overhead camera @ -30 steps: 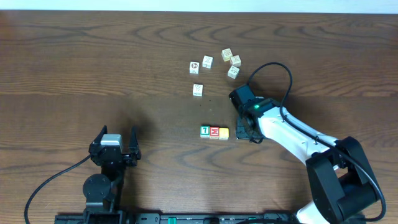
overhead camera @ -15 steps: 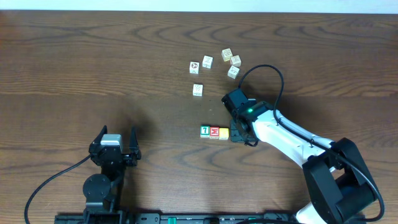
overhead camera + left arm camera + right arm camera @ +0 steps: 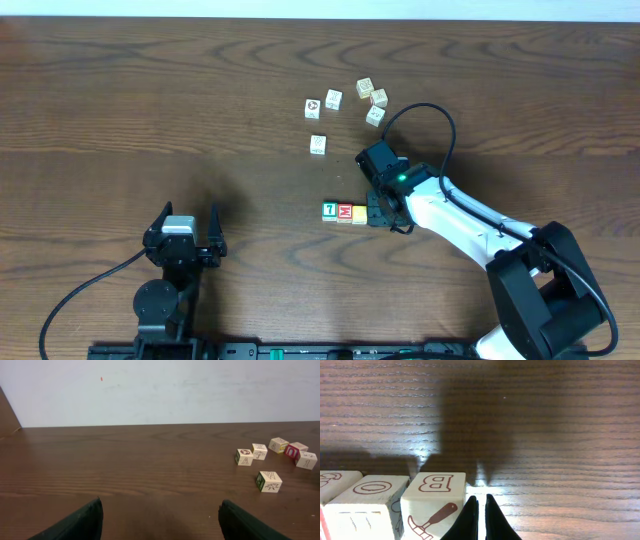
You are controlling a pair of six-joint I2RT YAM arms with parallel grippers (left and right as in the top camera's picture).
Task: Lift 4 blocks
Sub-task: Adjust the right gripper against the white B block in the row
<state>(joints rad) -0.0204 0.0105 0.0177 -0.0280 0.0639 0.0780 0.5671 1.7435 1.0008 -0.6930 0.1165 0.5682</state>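
Note:
Three blocks lie in a row on the table: green (image 3: 329, 211), red (image 3: 344, 212) and yellow-orange (image 3: 358, 213). A white block with a dark diagonal mark (image 3: 318, 144) (image 3: 269, 481) lies apart, farther back. My right gripper (image 3: 376, 212) (image 3: 480, 502) is shut and empty, low at the row's right end. In the right wrist view its tips rest beside the end block, whose faces show a B and a hammer (image 3: 434, 501). My left gripper (image 3: 186, 238) (image 3: 160, 512) stands open and empty at the front left, far from all blocks.
Several other cream picture cubes (image 3: 375, 114) lie scattered at the back, right of centre, with one more (image 3: 313, 105) to their left. The right arm's cable (image 3: 440, 115) loops above the table near them. The left wrist view shows that cluster (image 3: 259, 451) at its right side.
The right gripper has slid left along the table, up to the right end of the row. The blocks and the left arm have not moved.

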